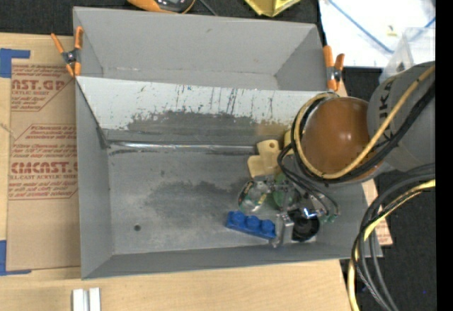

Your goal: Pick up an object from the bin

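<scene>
The pincer (277,219) is hanging low inside the grey bin (177,182); I cannot tell whether it is wide or narrow. A blue studded brick (249,224) is lying just beside it, leftward, with a cream block (267,157) farther behind. Judging by this, the approach is under way; next it is needing to centre over the brick and close.

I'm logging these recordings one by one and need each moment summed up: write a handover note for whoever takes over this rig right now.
The gripper sits low in the bin, at the view's lower right, beside the blue studded block; no grasp can be confirmed.
Things: the block lies on the floor by the near wall, clear-and-green bits just behind it, a cream piece further back.
Done: arm is down among the things.
Left: grip one thing, lift it out.
</scene>
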You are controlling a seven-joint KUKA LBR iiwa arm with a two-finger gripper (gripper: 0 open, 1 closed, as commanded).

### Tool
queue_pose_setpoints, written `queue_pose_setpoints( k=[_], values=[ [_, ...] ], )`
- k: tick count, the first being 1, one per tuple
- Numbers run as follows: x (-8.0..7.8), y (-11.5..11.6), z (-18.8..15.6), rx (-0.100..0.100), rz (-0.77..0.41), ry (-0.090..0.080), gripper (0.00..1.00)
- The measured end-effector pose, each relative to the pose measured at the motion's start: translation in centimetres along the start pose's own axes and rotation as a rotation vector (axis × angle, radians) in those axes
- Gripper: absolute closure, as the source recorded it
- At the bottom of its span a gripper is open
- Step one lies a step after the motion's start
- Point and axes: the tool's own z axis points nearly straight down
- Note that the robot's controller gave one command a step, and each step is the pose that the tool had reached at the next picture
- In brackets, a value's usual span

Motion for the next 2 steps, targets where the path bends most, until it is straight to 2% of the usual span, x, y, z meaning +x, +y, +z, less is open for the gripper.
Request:
queue_pose_setpoints(
  k=[1,2],
  values=[
    [-1.1,-0.4,2.9,-0.005,-0.106,-0.007,0.00],
    [0.3,2.1,2.8,-0.002,0.172,-0.006,1.00]
  ],
)
